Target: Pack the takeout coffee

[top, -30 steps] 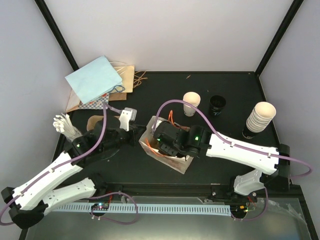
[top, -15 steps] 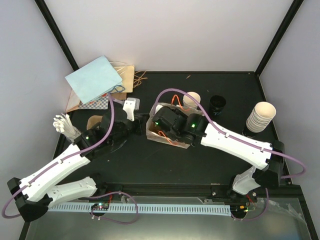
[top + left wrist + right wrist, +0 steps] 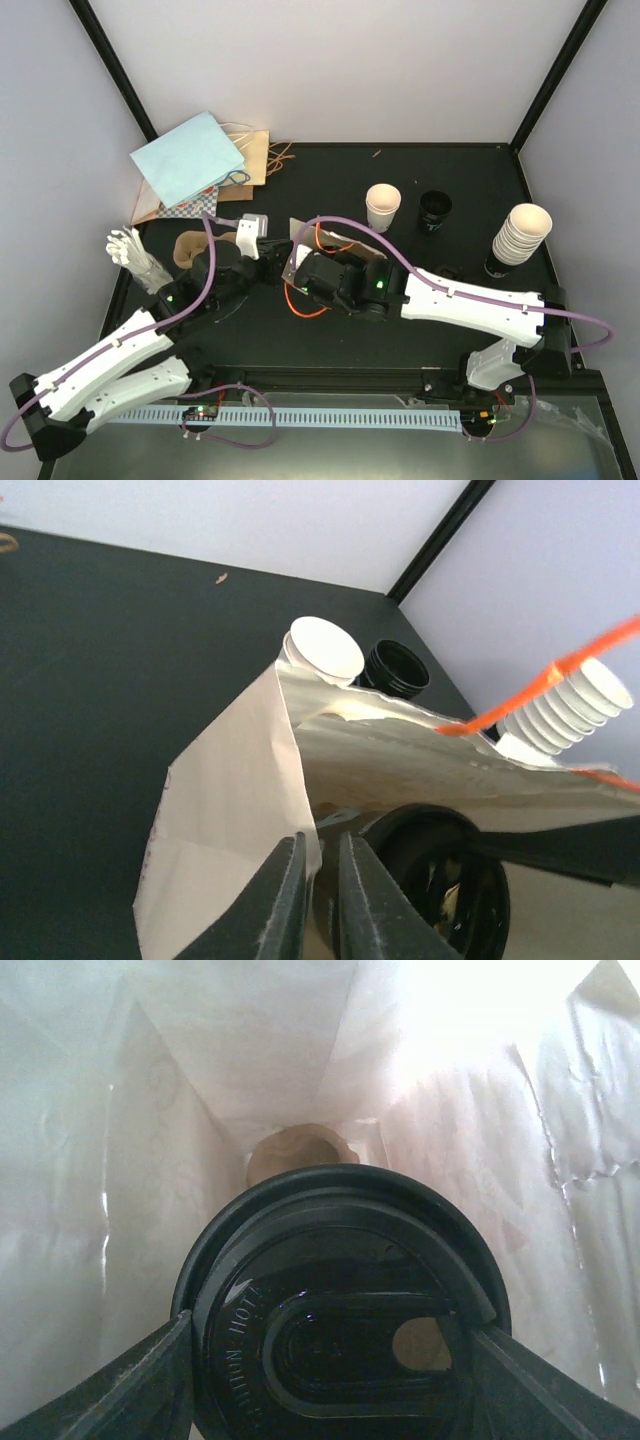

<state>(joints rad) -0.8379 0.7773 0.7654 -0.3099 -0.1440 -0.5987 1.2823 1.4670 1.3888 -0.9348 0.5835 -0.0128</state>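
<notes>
The step in hand looks like loading: a lidded cup (image 3: 340, 1260) is going into the bag (image 3: 230, 810). The right gripper (image 3: 335, 1360) clasps the cup, one finger on each side of its black lid, and cup and gripper are both already inside the bag's mouth. The left gripper (image 3: 320, 842) has its fingers pressed almost together, pinching the bag's paper edge to hold it in place. In the top view the bag stands upright and open between the two arms, with an orange handle (image 3: 300, 303) trailing below it. Deep in the bag sits a tan shape (image 3: 298, 1150); I cannot tell what it is. Past the bag, an open cup (image 3: 383, 206), a black cup (image 3: 435, 210) and a stack (image 3: 520, 235) of cups stand apart along the back.

Next, I judge, the cup must be pushed further in and set down level, with the left pinch let go before the right fingers part.

Half a second ago the bag stood higher and hid part of the open cup. Now it stands lower and further left, the right arm reaches flatter, and the open cup shows whole.
</notes>
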